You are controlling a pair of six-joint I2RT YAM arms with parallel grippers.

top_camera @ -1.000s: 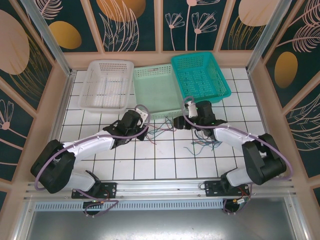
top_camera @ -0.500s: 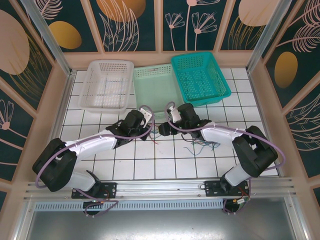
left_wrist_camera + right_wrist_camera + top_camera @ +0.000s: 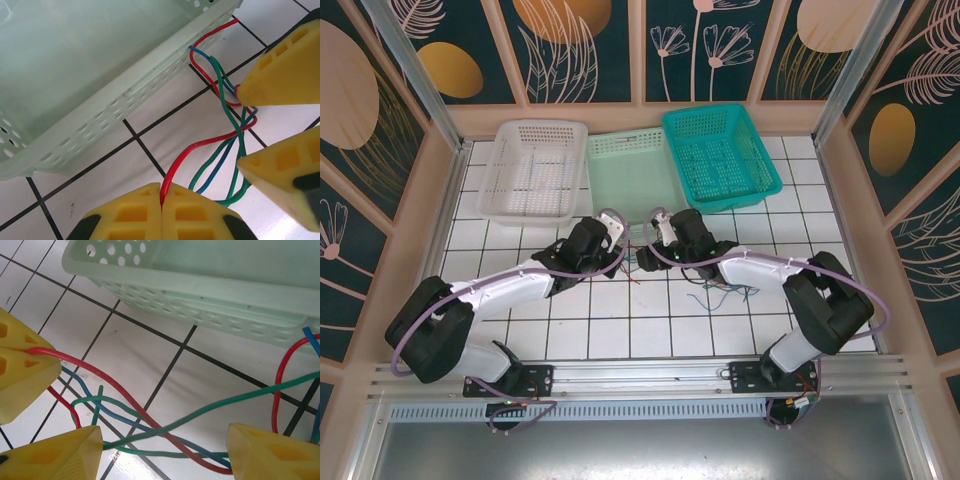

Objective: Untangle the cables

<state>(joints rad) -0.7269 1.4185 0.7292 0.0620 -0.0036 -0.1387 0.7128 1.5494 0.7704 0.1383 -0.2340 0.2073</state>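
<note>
Right claw (image 3: 165, 445): yellow fingers stand apart at the bottom edge, with the cables (image 3: 165, 432) running between them over the white tiled counter (image 3: 140, 355). The red cable (image 3: 95, 372) comes out of the pressed-together fingers of the left claw (image 3: 31, 351) at the left edge. The green cable (image 3: 220, 405) and blue cable (image 3: 82, 387) cross it. A pale green perforated basket (image 3: 200, 285) lies beyond.

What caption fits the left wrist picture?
Left gripper pinches the red cable beside the green basket, right gripper open around the cables.
</note>
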